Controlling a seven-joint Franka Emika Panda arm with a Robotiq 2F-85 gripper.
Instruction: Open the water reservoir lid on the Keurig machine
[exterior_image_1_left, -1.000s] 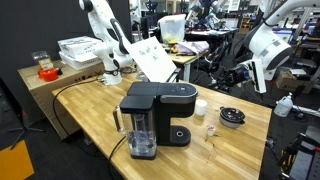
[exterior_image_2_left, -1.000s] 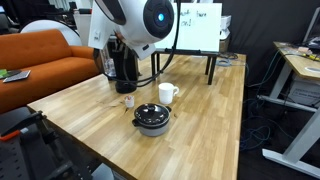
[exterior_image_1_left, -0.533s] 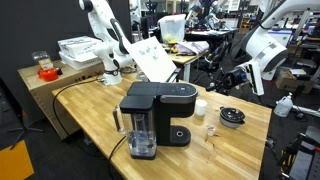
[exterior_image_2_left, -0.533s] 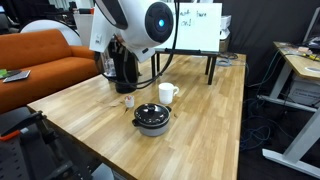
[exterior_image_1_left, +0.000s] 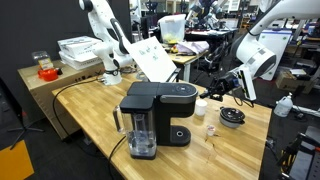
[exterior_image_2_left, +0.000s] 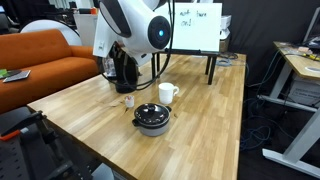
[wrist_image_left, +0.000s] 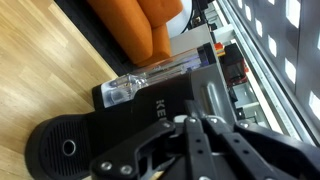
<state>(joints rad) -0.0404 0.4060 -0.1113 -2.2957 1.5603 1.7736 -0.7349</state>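
The Keurig machine (exterior_image_1_left: 160, 108) is black and boxy and stands mid-table, with its clear water tank (exterior_image_1_left: 141, 136) on the near side and the lid down. In the other exterior view the arm mostly hides the Keurig machine (exterior_image_2_left: 122, 68). My gripper (exterior_image_1_left: 211, 90) hovers in the air beside the brew head, with its fingers pointing at the machine. In the wrist view the fingers (wrist_image_left: 196, 121) are pressed together with nothing between them, in front of the machine's black body.
A white cup (exterior_image_1_left: 201, 106), a small round black dish (exterior_image_1_left: 231, 117) and a tiny object (exterior_image_1_left: 211, 131) sit on the wooden table (exterior_image_1_left: 100, 110) by the machine. A whiteboard (exterior_image_1_left: 152, 58) leans behind. An orange couch (exterior_image_2_left: 40, 60) stands beyond the table.
The arm has swung in toward the Keurig, bringing the gripper from beyond the table edge to just beside the brew head. The machine and lid are unchanged.
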